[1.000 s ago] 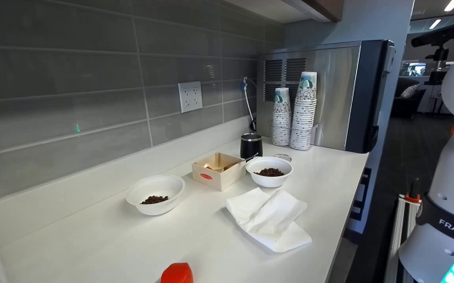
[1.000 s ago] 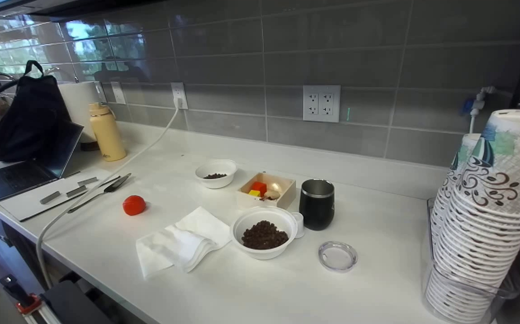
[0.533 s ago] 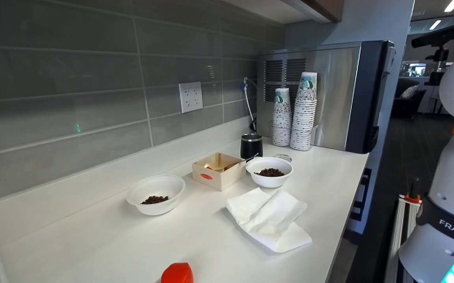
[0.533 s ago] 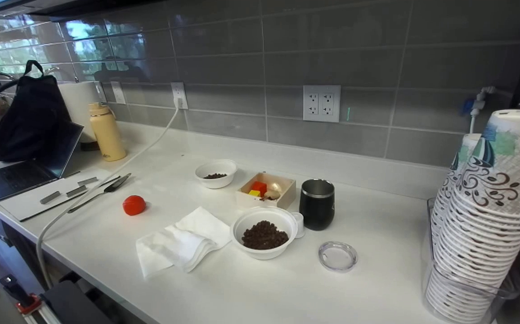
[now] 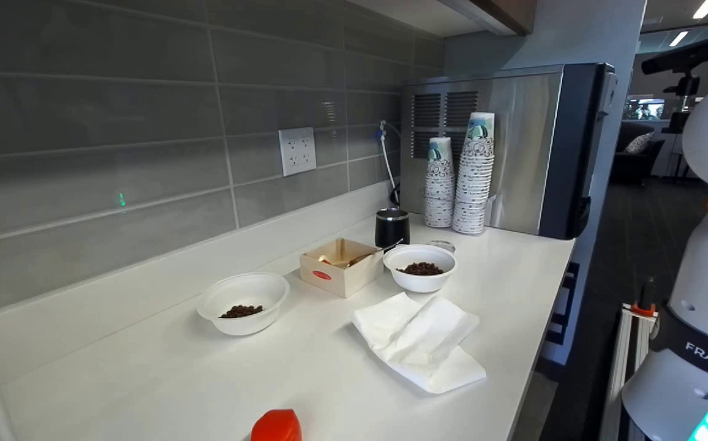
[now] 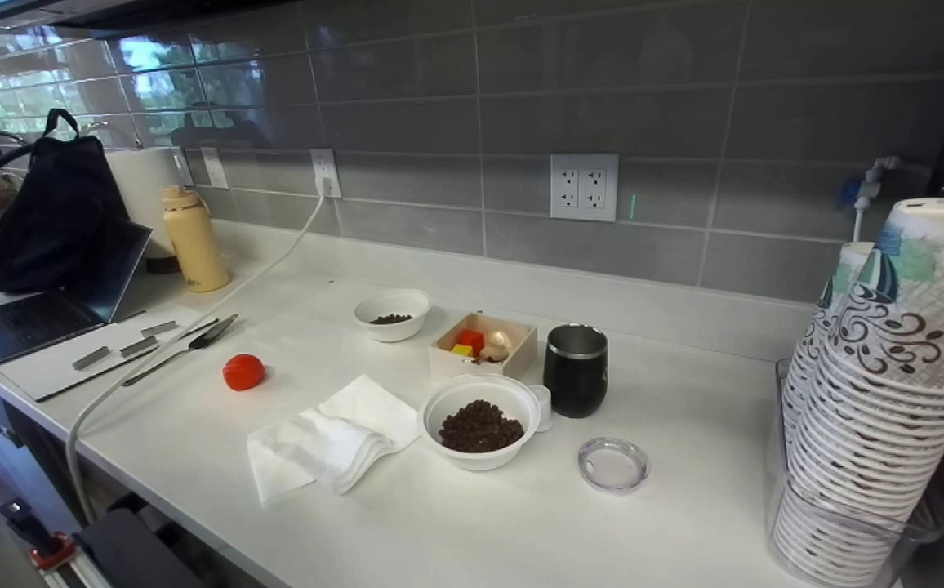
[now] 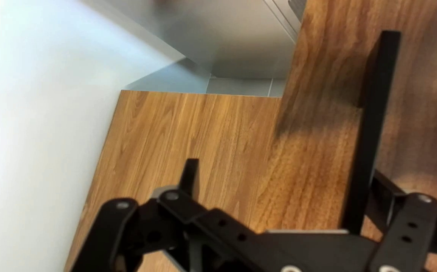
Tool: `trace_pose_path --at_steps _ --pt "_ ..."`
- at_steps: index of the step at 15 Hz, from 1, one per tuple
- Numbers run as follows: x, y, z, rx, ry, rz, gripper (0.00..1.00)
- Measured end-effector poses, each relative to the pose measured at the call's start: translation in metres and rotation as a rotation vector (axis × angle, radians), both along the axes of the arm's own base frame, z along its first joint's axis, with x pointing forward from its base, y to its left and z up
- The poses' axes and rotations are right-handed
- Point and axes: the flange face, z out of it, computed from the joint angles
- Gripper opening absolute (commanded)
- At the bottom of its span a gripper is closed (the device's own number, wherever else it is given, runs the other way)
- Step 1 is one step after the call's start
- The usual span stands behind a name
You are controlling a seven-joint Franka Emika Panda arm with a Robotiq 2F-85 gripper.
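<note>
- Far left of the fingers (image 7: 191,175), as the wrist view has it: pale wall (image 7: 44,132), well apart from the tips. Swing the wrist that way and the outer knuckle might scrape it.
- Behind the left-hand finger: brown wood panel (image 7: 203,139). Depth hard to judge; going in too far could stub the tips.
- Beyond the gap between the fingers: grey, steel-like surface (image 7: 245,34), partly blurred, not touching the gripper (image 7: 286,177).
- Fingers themselves: spread wide, nothing gripped that I can make out. Out of sight in both exterior views, so no second check.
- Between the fingers, hard by the right-hand finger (image 7: 384,192): black bar handle (image 7: 370,132), slanted, far end reaching past the tips. Touching or just beside, can't tell. Sits off-centre; squeezing from here would likely load that finger first, shoving the bar or twisting the wrist. Slim bar, too; a shallow hold could slide along it.
- Right of the fingers: wood front (image 7: 430,124) that seems to bear the handle, partly shadowed. A pull on a skewed grip could jerk it or lose it.
</note>
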Motion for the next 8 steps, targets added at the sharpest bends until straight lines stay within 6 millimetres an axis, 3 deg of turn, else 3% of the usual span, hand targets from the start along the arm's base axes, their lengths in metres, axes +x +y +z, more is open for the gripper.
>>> trace_pose_path --at_steps 8 --pt "-0.036 0.019 -0.012 -0.024 -0.038 -0.038 1.00"
